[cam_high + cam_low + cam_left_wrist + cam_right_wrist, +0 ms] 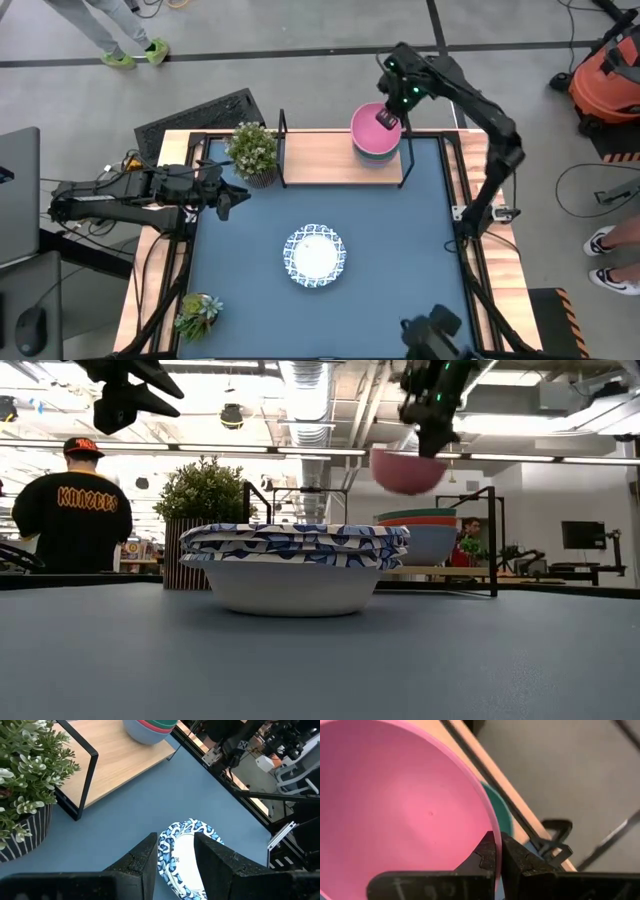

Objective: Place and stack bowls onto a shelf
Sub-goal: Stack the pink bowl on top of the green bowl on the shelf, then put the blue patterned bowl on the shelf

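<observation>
While the right gripper (497, 851) pinches the pink bowl (407, 471) by its rim, the bowl hangs clear above the stacked bowls (430, 532) on the shelf (330, 158), directly beneath the claw. Judgement: centre it, lower level, release only once nested. The left gripper (176, 860) waits open, the white bowl (315, 255) ahead of it.

You have open shelf (320, 158) board left of the stacked bowls (430, 536), bounded by the potted plant (253, 150).

Right gripper (388, 118) raised at the far side, jaws clamped; left gripper (232, 194) raised too, jaws parted.
</observation>
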Controlling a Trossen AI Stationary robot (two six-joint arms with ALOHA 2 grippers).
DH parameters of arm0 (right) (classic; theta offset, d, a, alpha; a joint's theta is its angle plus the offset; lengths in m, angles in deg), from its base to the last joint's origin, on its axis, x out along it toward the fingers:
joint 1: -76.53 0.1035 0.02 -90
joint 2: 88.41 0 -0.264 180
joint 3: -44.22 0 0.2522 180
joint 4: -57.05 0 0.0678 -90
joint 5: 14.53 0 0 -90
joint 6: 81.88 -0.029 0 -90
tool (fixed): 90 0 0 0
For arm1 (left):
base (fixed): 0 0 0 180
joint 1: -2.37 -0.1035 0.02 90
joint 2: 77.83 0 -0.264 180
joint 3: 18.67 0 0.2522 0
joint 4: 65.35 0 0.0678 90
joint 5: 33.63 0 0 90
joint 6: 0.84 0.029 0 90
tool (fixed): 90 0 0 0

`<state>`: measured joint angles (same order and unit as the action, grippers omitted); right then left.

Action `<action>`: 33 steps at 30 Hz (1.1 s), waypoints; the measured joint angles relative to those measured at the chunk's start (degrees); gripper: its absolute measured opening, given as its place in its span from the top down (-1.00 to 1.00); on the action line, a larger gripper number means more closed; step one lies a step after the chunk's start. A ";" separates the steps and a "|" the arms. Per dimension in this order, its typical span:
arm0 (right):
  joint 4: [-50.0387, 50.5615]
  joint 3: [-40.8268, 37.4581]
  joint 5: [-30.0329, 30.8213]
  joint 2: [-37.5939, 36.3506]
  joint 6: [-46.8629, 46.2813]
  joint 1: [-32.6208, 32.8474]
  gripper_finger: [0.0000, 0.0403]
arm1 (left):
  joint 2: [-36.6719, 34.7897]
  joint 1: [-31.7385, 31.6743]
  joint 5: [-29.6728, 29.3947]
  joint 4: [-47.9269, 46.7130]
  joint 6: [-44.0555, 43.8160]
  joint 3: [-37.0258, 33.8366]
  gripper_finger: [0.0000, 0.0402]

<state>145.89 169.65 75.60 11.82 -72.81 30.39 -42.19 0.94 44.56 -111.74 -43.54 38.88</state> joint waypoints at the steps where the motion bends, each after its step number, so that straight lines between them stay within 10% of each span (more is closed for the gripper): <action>1: 0.85 0.39 -0.04 1.48 0.87 -0.79 0.87 | 0.00 0.00 0.00 -0.02 -0.01 0.00 0.44; 16: 4.23 0.74 -0.27 11.36 7.32 -3.22 0.85 | 0.00 0.02 -0.02 -0.07 -0.73 0.00 0.44; 33: 2.67 8.93 -0.72 6.95 8.13 -2.73 0.22 | 0.00 0.00 -1.60 -0.07 -0.70 0.00 0.44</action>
<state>148.56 178.57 74.87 18.77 -64.68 27.66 -42.20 0.94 42.96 -111.80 -44.24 38.88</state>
